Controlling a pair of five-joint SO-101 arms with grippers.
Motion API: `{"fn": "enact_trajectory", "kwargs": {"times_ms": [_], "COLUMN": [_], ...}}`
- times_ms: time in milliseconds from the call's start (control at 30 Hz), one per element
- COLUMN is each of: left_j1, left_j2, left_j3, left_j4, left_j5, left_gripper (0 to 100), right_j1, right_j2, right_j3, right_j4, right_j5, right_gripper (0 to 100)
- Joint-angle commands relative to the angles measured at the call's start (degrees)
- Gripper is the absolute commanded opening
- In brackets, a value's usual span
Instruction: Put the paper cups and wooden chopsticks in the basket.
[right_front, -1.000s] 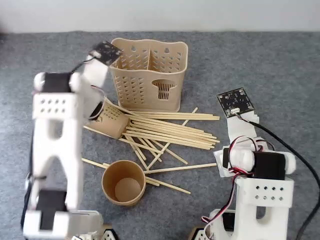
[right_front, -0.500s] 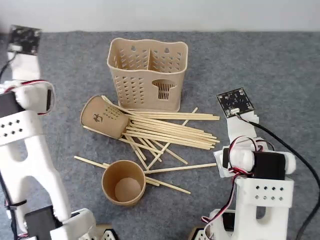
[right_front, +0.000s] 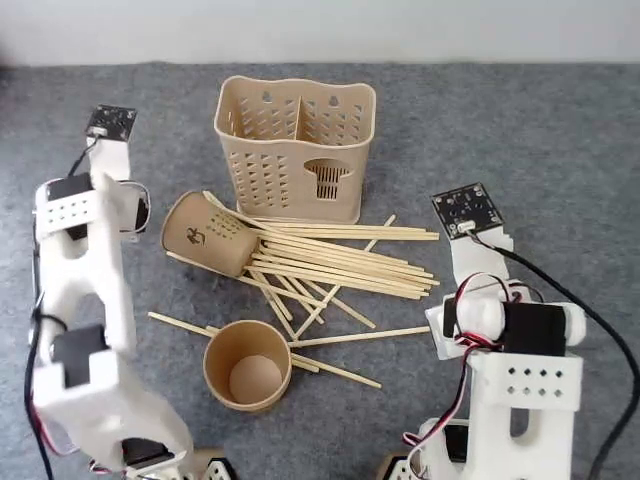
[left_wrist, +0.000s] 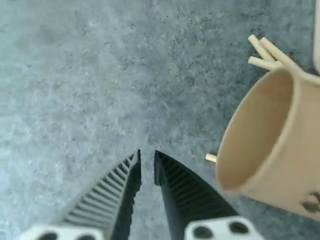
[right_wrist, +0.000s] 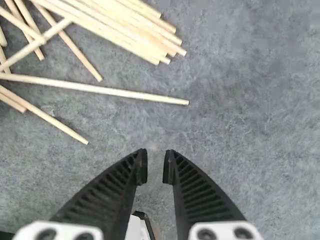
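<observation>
A paper cup (right_front: 208, 236) lies on its side in front of the basket (right_front: 297, 150), with chopstick ends poking past its rim. A second paper cup (right_front: 247, 365) stands upright nearer the front. Wooden chopsticks (right_front: 340, 260) are strewn between them. The left arm (right_front: 85, 230) stands just left of the lying cup (left_wrist: 270, 145). My left gripper (left_wrist: 146, 156) is shut and empty over bare mat beside that cup's mouth. My right gripper (right_wrist: 155, 167) is shut and empty over the mat, short of the chopsticks (right_wrist: 100, 22). The right arm (right_front: 500, 320) stands at the front right.
The beige basket has two compartments and perforated walls, and stands upright at the back centre. Grey mat (right_front: 520, 130) covers the table. One single chopstick (right_wrist: 95, 88) lies closest to my right gripper. Open mat lies at the back right and far left.
The left arm drew back from the lying cup, swung far left, then returned to stand just left of it. The cup shifted slightly left. The right arm kept still.
</observation>
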Motion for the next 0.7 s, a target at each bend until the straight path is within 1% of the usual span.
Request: {"fn": "enact_trajectory", "kwargs": {"times_ms": [0,233,533,667], "left_j1": [0.62,0.88,9.58,12.84], "left_j2": [2.11,2.73,2.90,4.48], "left_j3": [-6.99,-12.97,-10.86,-10.33], "left_j4": [1.41,7.12,6.68,7.91], "left_j5": [-0.35,-0.35,-0.44,-0.44], "left_gripper": [5,6,6,6], "right_j1": [-0.31,-0.40,-0.31,-0.13], "right_j2": [-0.75,-0.84,-0.84,-0.92], "right_j3": [-0.09,-0.09,0.00,0.00], "right_j4": [-0.40,-1.27,-1.54,-1.10], "right_j5": [0.18,0.18,0.18,0.26], "right_gripper": [6.9,6.9,6.9,6.9]}}
